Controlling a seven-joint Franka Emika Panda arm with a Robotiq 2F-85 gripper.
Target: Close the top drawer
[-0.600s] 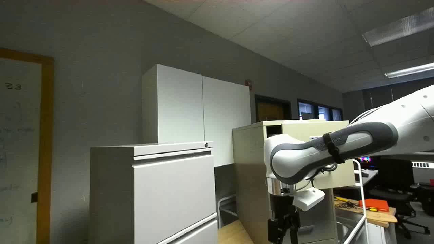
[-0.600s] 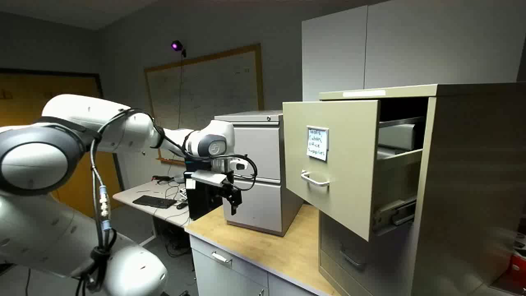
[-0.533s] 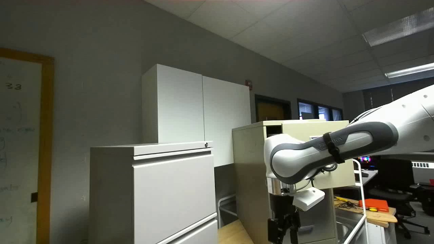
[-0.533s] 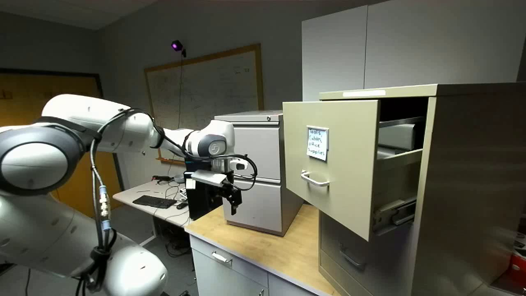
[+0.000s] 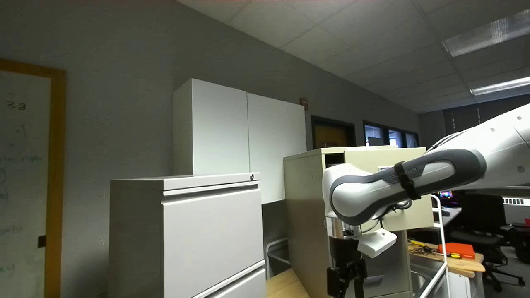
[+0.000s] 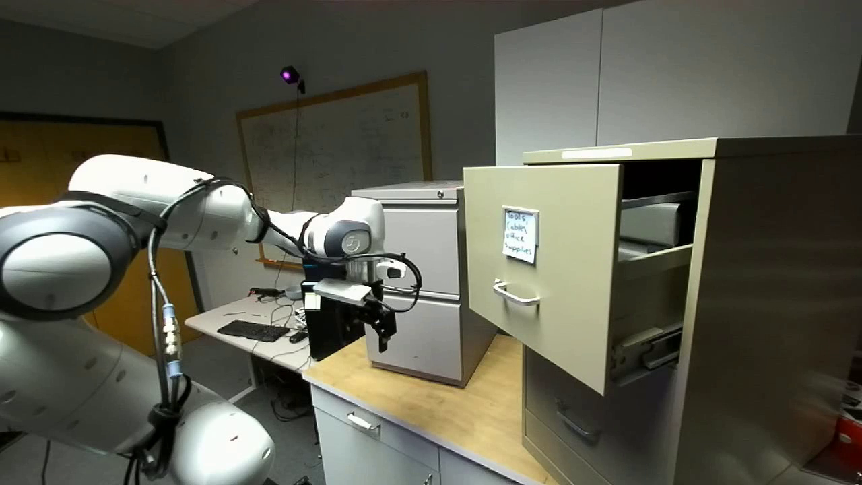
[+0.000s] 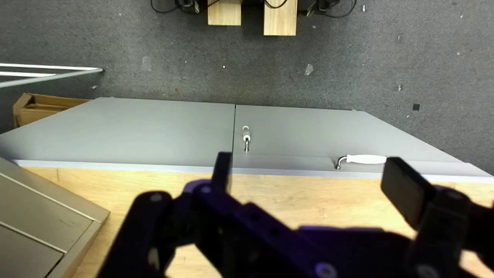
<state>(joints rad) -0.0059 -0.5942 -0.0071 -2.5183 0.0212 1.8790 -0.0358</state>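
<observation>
Plainly, the top drawer point(image 6: 566, 269), flat-fronted beige metal with a slim bent handle point(image 6: 516, 296), juts from the tall, boxy filing cabinet point(image 6: 768, 303). Apart from it, the black, angular gripper point(image 7: 312, 179) has its blocky fingers point(image 7: 403, 193) spread wide above the smooth, pale-grained wooden counter point(image 7: 332, 200).

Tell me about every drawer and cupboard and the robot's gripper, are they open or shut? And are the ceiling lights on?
Top drawer: open, pulled out
Lower beige drawers: look shut
Grey cabinet's drawers: shut
Counter drawer: shut
Under-counter cupboard: shut
Wall cupboard: shut
Gripper: open, holding nothing
Far ceiling light: on
Near ceiling light: looks off
</observation>
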